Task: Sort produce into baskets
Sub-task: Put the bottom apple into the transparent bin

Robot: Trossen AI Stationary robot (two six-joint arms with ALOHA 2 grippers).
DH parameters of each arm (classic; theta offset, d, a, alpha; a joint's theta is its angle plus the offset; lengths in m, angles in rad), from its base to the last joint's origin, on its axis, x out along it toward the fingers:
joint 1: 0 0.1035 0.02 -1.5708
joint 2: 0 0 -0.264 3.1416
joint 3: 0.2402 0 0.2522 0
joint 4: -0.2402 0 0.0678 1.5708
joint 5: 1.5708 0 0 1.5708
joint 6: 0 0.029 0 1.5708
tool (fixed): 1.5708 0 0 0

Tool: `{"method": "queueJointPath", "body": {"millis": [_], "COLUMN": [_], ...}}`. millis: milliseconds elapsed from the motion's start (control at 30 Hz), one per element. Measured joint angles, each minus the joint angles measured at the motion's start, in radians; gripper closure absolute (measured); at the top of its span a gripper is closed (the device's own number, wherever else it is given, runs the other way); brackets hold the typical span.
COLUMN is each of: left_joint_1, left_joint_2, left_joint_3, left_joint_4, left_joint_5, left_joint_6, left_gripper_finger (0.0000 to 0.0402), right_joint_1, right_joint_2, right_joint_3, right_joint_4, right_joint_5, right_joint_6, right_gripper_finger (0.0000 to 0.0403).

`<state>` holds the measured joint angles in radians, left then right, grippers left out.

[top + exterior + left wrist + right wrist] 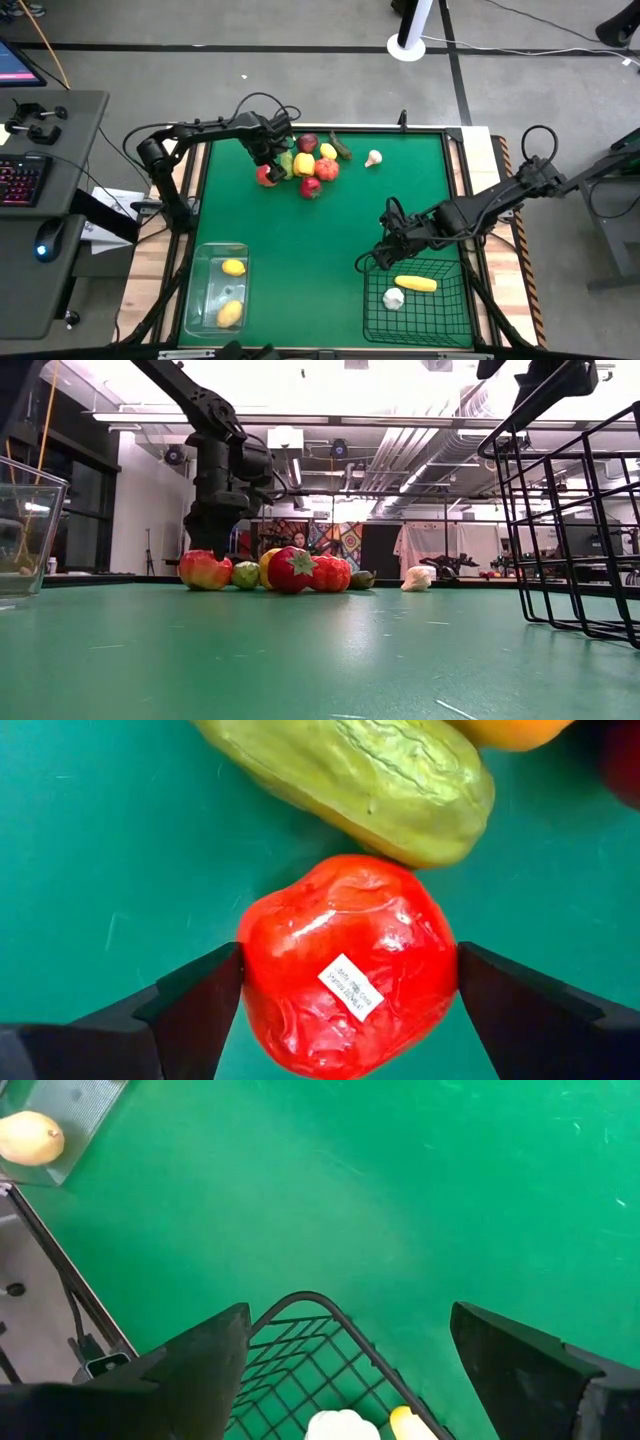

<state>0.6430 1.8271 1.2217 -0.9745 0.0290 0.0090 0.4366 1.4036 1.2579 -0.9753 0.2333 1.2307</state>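
Pick step was on: left gripper [345,982] sat low at the produce pile's near-left edge on the green mat [300,240], fingers [190,995] pressed to both sides of a glossy red tomato [348,965], lumpy, plastic-wrapped, w/ a white sticker. A waxy ridged green veg [360,775] lay just behind it. Next, I'd say: lift clear, carry to a bin. Right gripper [350,1345] hung over the black wire basket [445,310], fingers spread, nothing between. Clear plastic bin [205,290] held two lemons [232,267].

On my green table [330,225], produce [305,165] clusters near the far edge; the clear bin [220,287] sits at the near-left corner, the wire basket [415,298] near-right.
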Motion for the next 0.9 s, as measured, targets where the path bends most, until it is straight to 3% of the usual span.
{"method": "queueJointPath", "body": {"millis": [133, 333, 767, 900], "left_joint_1": [0.000, 0.002, -0.010, -0.016], "left_joint_2": [-0.016, -0.069, -0.103, -0.169], "left_joint_3": [-0.005, -0.011, -0.010, -0.010], "left_joint_4": [-0.004, -0.025, -0.078, -0.101], "left_joint_5": [-0.011, -0.031, -0.019, -0.009], "left_joint_6": [0.000, 0.001, -0.004, -0.007], "left_gripper_finger": [0.0087, 0.0189, 0.0206, 0.0212], "right_joint_1": [0.000, 0.000, 0.000, 0.000], "right_joint_2": [0.000, 0.000, 0.000, 0.000], "right_joint_3": [0.000, 0.000, 0.000, 0.000], "right_joint_4": [-0.008, -0.008, -0.007, -0.003], "right_joint_5": [0.000, 0.000, 0.000, 0.000], "right_joint_6": [-0.001, -0.001, 0.002, 0.000], "right_gripper_finger": [0.0066, 0.0066, 0.0066, 0.0066]}}
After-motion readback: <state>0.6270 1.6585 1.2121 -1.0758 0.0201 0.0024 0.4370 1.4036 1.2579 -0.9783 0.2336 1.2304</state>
